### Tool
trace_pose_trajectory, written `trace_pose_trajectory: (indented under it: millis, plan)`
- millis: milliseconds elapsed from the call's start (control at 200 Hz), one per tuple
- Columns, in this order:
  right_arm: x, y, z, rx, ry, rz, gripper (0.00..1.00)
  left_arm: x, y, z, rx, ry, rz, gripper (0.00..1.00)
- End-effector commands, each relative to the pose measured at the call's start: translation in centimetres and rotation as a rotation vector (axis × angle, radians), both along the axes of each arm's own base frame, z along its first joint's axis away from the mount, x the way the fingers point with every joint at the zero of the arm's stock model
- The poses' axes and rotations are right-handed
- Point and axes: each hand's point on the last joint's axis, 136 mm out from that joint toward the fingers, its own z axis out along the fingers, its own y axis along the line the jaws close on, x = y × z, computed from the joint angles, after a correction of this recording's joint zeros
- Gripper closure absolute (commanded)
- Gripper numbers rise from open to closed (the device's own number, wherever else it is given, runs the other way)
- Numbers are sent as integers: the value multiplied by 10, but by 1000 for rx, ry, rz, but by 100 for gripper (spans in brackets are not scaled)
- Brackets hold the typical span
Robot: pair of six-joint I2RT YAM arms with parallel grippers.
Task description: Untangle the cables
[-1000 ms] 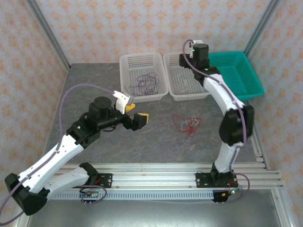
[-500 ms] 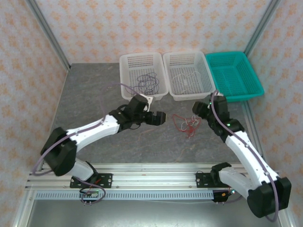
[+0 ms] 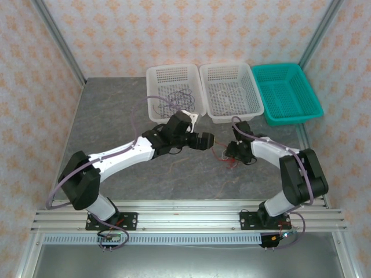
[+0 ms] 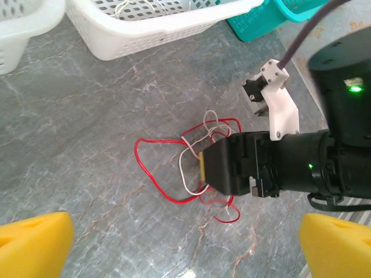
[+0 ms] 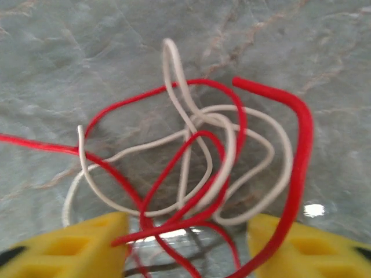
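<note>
Lying on the grey table [image 3: 116,116], the cables [image 3: 219,153] make a small messy knot right between the two grippers. The knot is made of a red cable [image 5: 298,145] and a white cable [image 5: 174,69]. Both are very thin and bendy. The red one curls in big loops, and one long loop sticks out to the side [image 4: 142,162]. The white one [image 4: 184,174] winds in and out of the red loops, so they cross each other many times.

The right gripper [image 5: 185,243] is down at the knot. Its yellow pads [image 5: 75,243] are apart, with some loops lying between them, not squeezed.

The left gripper [image 3: 206,141] is just beside the knot, with its yellow pads [image 4: 35,246] spread very wide and nothing in them.

A thin dark cable [image 3: 175,103] lies by itself in the left white basket [image 3: 159,72], well apart from the knot.
</note>
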Motion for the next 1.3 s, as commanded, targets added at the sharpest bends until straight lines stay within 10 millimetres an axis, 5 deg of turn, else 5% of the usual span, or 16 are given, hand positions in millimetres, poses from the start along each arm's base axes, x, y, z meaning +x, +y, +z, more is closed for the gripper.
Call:
trace_pose_trajectory:
  millis: [0,105,210,365,540,646,706,1006,1161,1296]
  plan:
    - [13,20,3,-82,-51,130,69,-7,22,3,47,-35,50,0]
    - [8,35,3,-45,-80,187,89,-8,35,4,79,-56,82,0]
    - [-1,70,14,105,-131,302,94,-8,45,5,110,-73,111,0]
    - [-38,147,36,299,-199,659,95,-3,67,8,180,-109,189,0]
    - [-65,191,39,377,-196,866,89,2,89,8,194,-89,296,0]
    - [-51,188,40,325,-238,827,55,0,101,3,192,-65,358,2]
    - [-43,182,49,279,-283,811,47,-2,107,-5,200,-39,376,5]
    - [-17,150,112,267,-579,587,46,-15,106,-55,271,67,293,42]
    - [-12,133,121,303,-635,469,46,-16,75,-82,280,124,122,48]
    - [-14,127,113,290,-578,454,46,-15,69,-108,351,170,58,52]
